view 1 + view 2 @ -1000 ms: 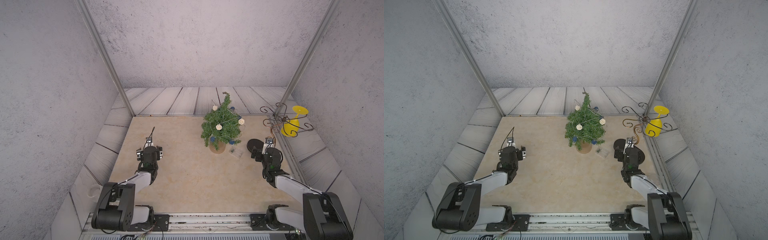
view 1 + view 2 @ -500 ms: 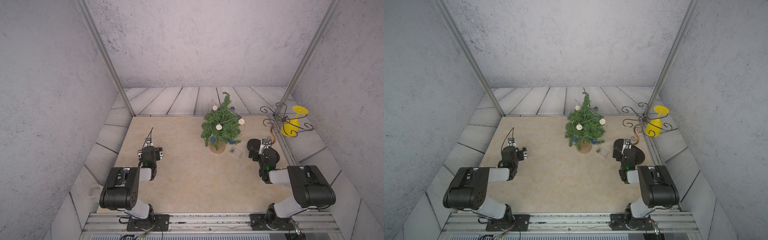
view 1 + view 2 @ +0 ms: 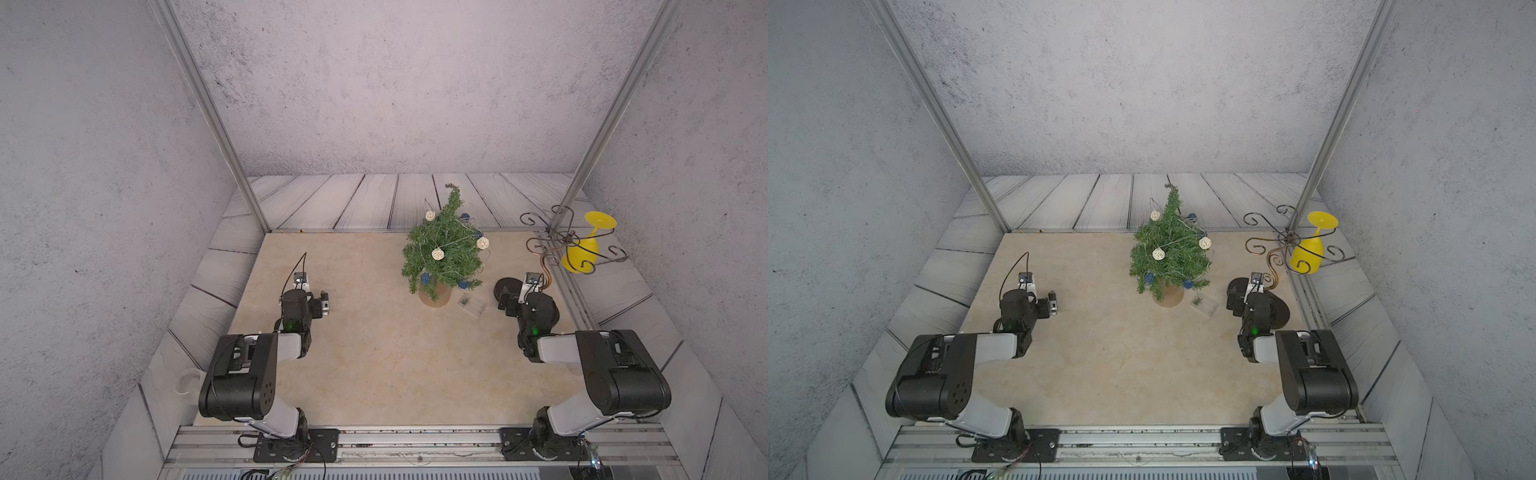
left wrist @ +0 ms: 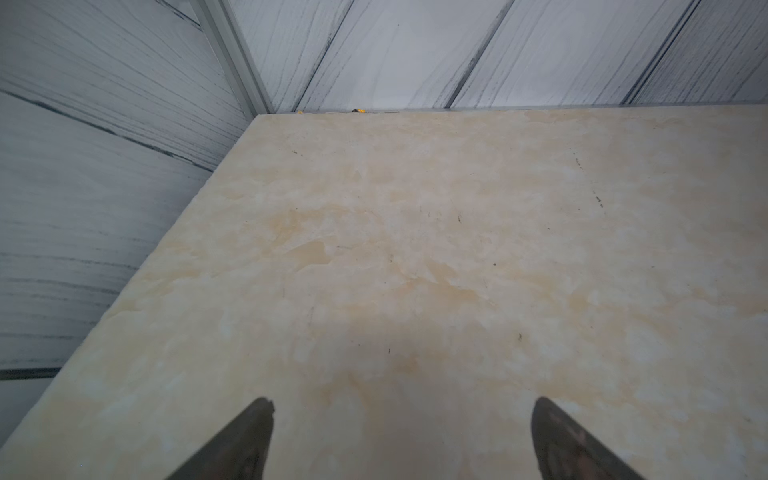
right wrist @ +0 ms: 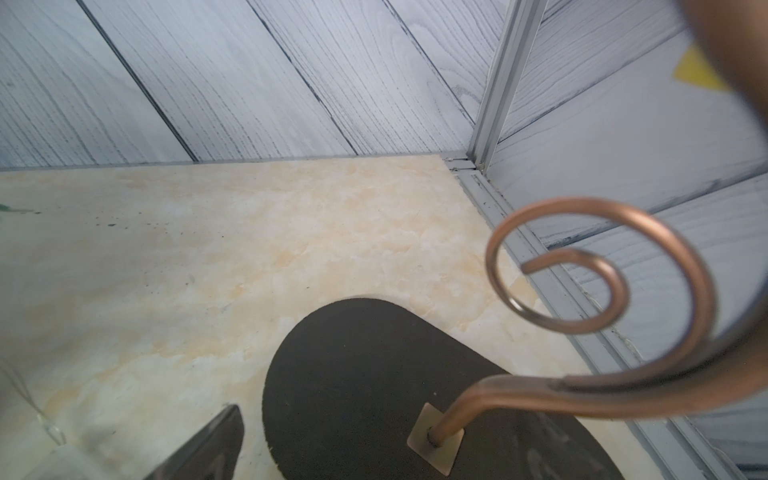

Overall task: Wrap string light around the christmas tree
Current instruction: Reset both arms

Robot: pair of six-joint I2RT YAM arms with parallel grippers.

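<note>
Plainly, the fingers (image 4: 249, 440) of the left gripper (image 4: 401, 401) stand wide apart over bare table (image 4: 415, 249), gripping nothing; the right gripper (image 3: 508, 302), likewise spread and empty, shows one finger (image 5: 208, 444) in its wrist view beside the dark base (image 5: 374, 395) of the wire stand (image 3: 561, 239), the other dim against it. Behind each wrist the forearm folds back to a raised elbow above its mount, as it did a second ago; the grippers have kept their places at 9 and 3 o'clock. In both top views the christmas tree (image 3: 442, 253) stands upright at 1 o'clock, the string light (image 3: 436, 254) wound through it, its battery box (image 3: 471, 305) at the pot's 4 o'clock. Only the top views show the tree; the right wrist view catches the stand's copper scroll (image 5: 590, 204) close up, the left only table and planked wall (image 4: 415, 50)
</note>
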